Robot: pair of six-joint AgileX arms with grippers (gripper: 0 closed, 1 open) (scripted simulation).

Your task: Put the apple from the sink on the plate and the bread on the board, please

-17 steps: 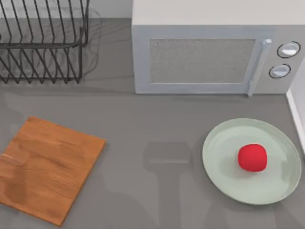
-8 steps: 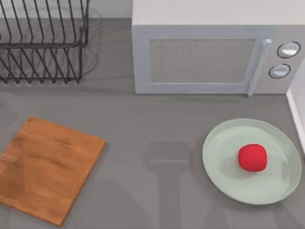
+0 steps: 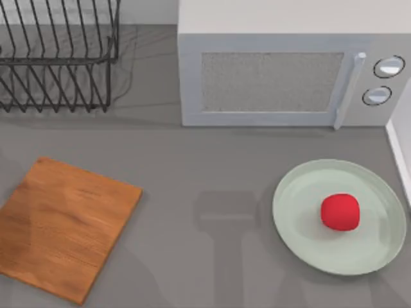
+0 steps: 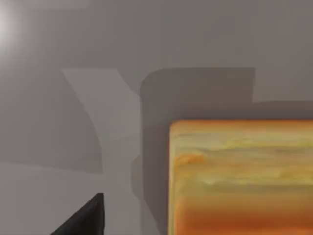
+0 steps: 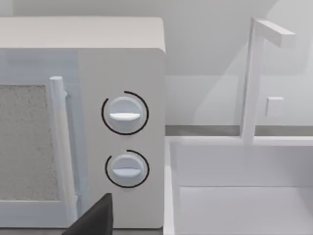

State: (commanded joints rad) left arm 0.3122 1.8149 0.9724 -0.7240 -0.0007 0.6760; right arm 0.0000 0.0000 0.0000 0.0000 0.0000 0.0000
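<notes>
smooth apple (image 3: 340, 212) on glossy plate (image 3: 298, 221) (round)

Kitchen counter: microwave (image 3: 289, 64), dish rack (image 3: 58, 58), sink (image 5: 239, 186).

Even, diffuse light; soft grey arm shadows on desk (image 3: 212, 167); faint sheen on plate (image 3: 292, 205); no blur.

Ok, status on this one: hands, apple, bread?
Apple on plate. Board bare, bread unplaced. Left hand beside board, right hand facing microwave. Nothing blocking.
</notes>
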